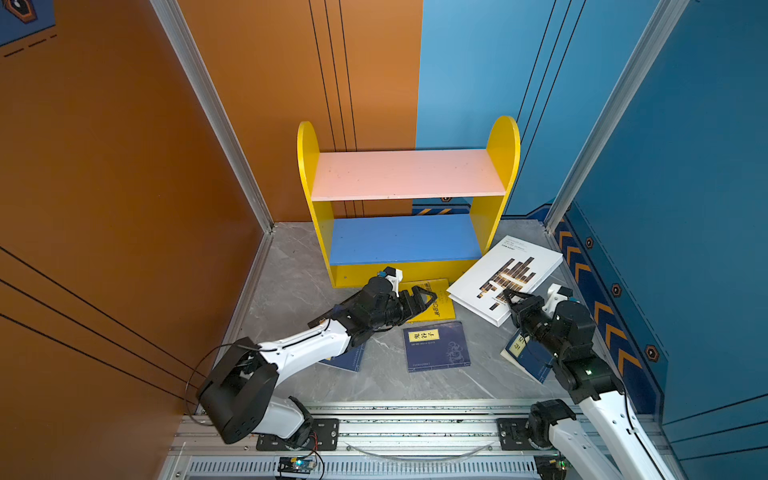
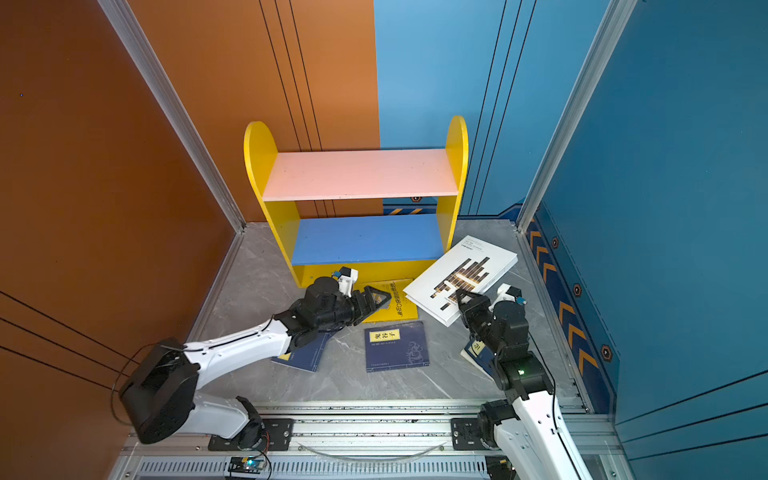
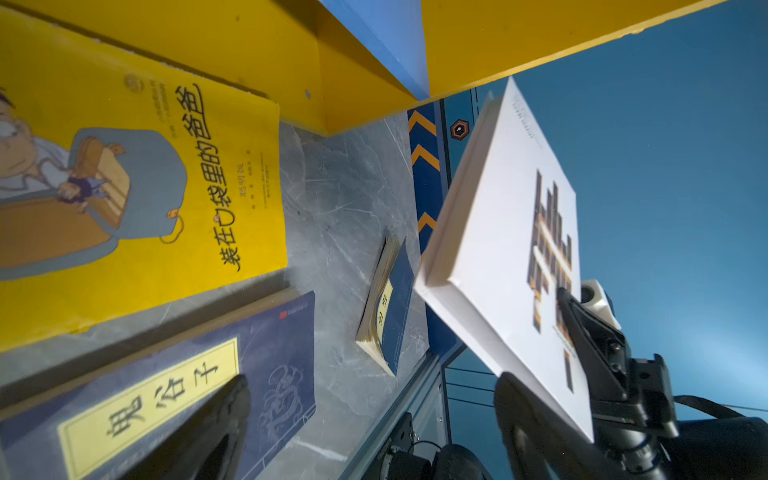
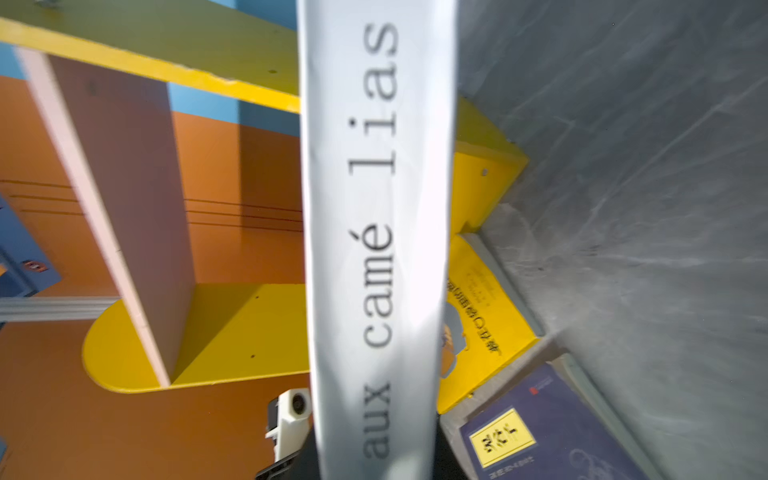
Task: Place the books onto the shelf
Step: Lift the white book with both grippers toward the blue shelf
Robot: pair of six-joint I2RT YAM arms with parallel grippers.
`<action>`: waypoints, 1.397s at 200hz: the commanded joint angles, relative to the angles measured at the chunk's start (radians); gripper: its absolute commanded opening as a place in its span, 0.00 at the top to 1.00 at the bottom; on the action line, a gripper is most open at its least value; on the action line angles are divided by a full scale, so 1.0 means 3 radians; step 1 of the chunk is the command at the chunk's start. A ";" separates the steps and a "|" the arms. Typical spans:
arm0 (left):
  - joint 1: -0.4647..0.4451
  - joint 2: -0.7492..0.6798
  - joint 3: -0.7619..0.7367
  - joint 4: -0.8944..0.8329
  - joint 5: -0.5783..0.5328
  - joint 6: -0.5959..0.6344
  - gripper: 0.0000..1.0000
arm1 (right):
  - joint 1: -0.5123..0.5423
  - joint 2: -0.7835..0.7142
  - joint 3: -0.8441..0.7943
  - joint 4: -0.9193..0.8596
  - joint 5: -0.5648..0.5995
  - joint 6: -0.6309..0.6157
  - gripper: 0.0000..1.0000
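Note:
The shelf stands against the back wall, with yellow sides, a pink upper board and a blue lower board. My right gripper is shut on the near edge of the white book, which is tilted up off the floor beside the shelf's right side. The right wrist view shows its spine. My left gripper hangs open over the yellow book, which lies against the shelf's base.
A navy book lies flat on the grey floor in the middle. Another is partly under the left arm. A third is under the right arm. Orange and blue walls close in the sides.

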 commanded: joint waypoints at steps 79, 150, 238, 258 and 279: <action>0.0146 -0.1250 -0.0318 -0.0329 -0.0018 -0.0315 0.04 | 0.2032 0.0775 0.0020 0.1586 0.2183 0.0119 0.80; 0.0155 -0.1093 -0.0442 0.0199 0.0080 -0.0548 0.09 | 0.2475 0.1479 0.0237 0.2226 0.2410 0.0150 0.81; 0.0483 -0.0941 -0.0832 0.1338 0.0265 -0.1022 0.31 | 0.2558 0.2095 0.0418 0.2715 0.2228 0.0269 0.78; 0.0616 -0.0873 -0.0799 0.1429 0.0325 -0.1051 0.43 | 0.2488 0.2272 0.0474 0.2812 0.2089 0.0337 0.77; 0.0780 -0.0749 -0.0767 0.1602 0.0435 -0.1162 0.54 | 0.2431 0.2516 0.0559 0.2923 0.1972 0.0452 0.77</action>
